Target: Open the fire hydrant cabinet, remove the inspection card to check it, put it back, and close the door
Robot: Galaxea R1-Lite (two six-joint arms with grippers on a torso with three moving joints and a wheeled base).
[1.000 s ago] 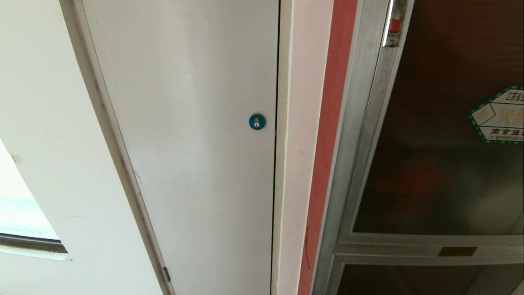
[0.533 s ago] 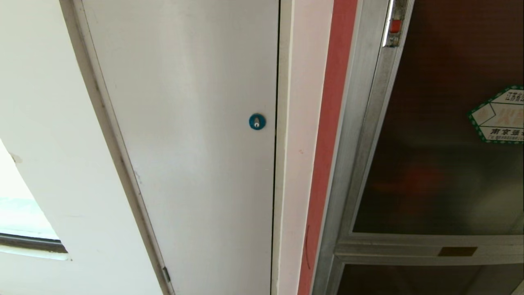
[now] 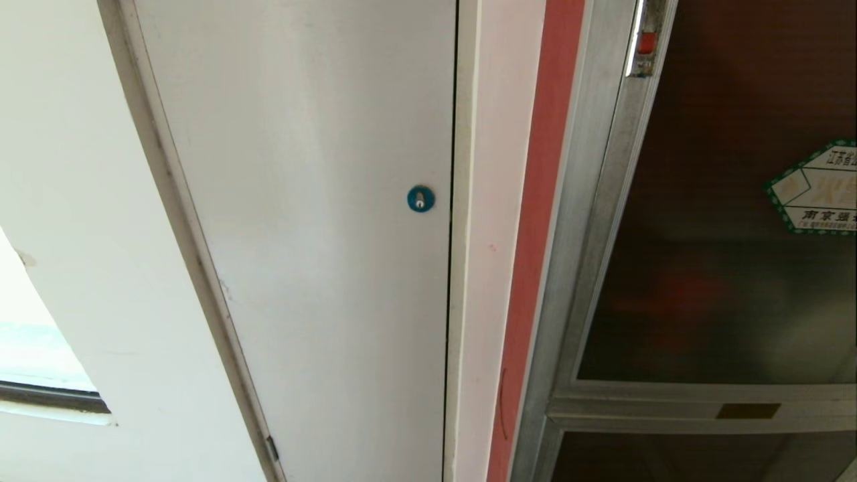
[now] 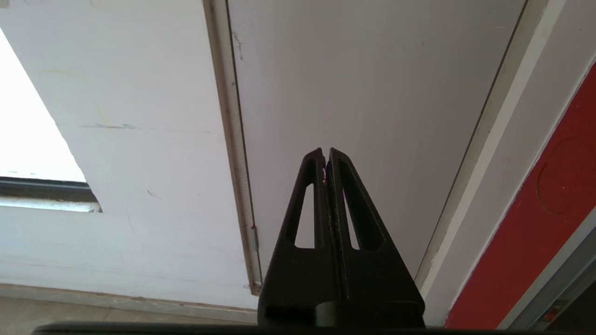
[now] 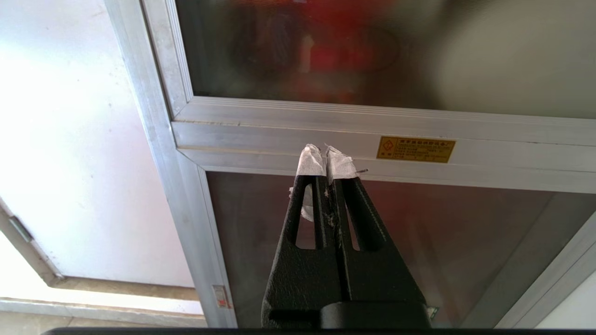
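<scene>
The fire hydrant cabinet [image 3: 589, 201] stands at the right of the head view, silver-framed with a red edge strip [image 3: 535, 234]. Its door [image 3: 723, 268] is a dark glass panel, closed, carrying a green-bordered hexagonal sticker [image 3: 820, 191] and a small red latch [image 3: 646, 43] on the frame. Red shapes show dimly behind the glass [image 5: 354, 46]. The inspection card is out of view. My right gripper [image 5: 326, 151], shut and empty with white tape on its tips, hangs before the cabinet's silver crossbar [image 5: 279, 135]. My left gripper [image 4: 325, 152] is shut and empty, facing the white door [image 4: 372, 93].
A plain white door [image 3: 301, 234] with a round blue lock [image 3: 420, 199] fills the middle of the head view. A smaller dark panel [image 5: 419, 232] sits below the crossbar with an orange label plate [image 5: 416, 149]. A window opening [image 3: 27, 335] lies at far left.
</scene>
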